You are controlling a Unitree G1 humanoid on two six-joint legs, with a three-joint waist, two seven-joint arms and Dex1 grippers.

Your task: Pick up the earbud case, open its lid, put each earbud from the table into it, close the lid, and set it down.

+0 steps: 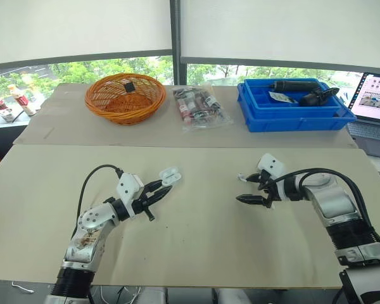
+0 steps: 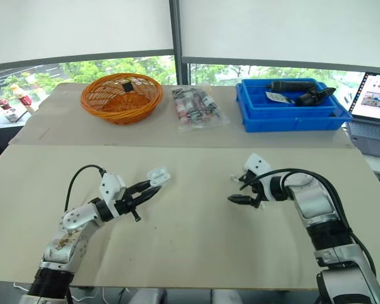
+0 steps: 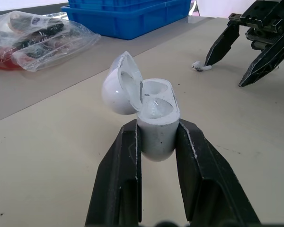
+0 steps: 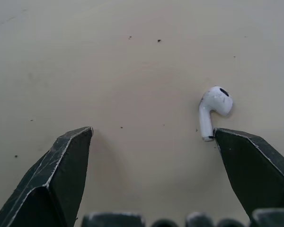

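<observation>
White earbud (image 4: 213,109) lies on the table (image 1: 196,247), stem pointing back at our spread right gripper (image 4: 152,131), just beside one finger, off-centre. Our left gripper (image 1: 158,191) pinches the case (image 3: 156,137), lid open, well apart.

Beige desk (image 1: 196,247) before a daylit window (image 1: 253,68).
White blinds (image 1: 82,28) cover the upper panes on either side of a dark window post (image 1: 175,38); green trees (image 1: 101,68) show through the strip below, and a seam (image 1: 114,146) crosses the matte desk.
</observation>
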